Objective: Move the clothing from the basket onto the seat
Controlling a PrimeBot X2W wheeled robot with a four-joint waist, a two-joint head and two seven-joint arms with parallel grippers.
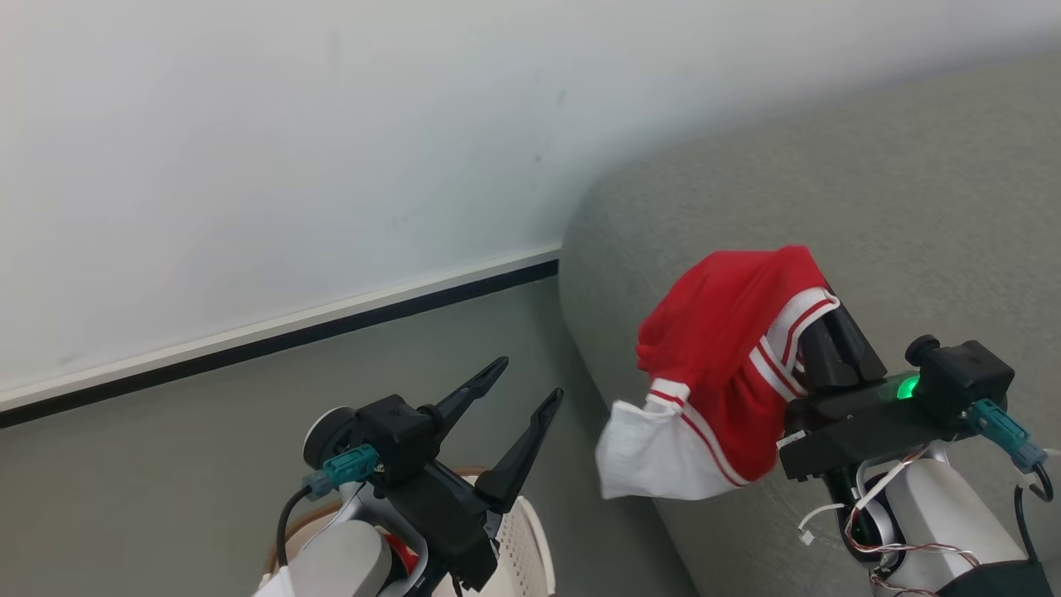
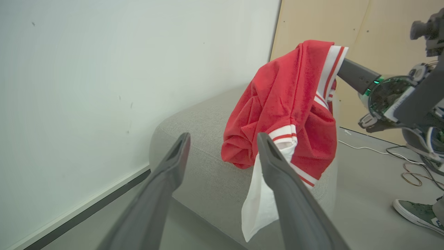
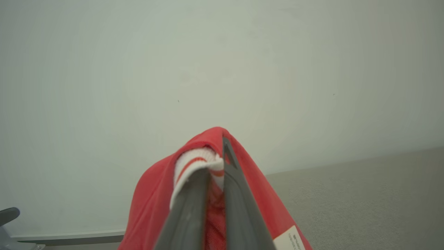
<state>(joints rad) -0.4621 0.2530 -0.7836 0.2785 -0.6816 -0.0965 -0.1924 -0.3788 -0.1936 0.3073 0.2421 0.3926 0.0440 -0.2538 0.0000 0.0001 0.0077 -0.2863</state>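
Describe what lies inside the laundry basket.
A small patch of red cloth shows inside the basket. The left arm hangs above it and covers the rest of its inside.

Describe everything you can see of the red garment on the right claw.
The red garment is soft, knit-looking fabric with white bands carrying thin red stripes and a white panel hanging lowest. It droops crumpled from the shut right claw, pinched at a striped band; a white printed label shows. It hangs in the air by the rounded corner of the grey seat, not laid on it.
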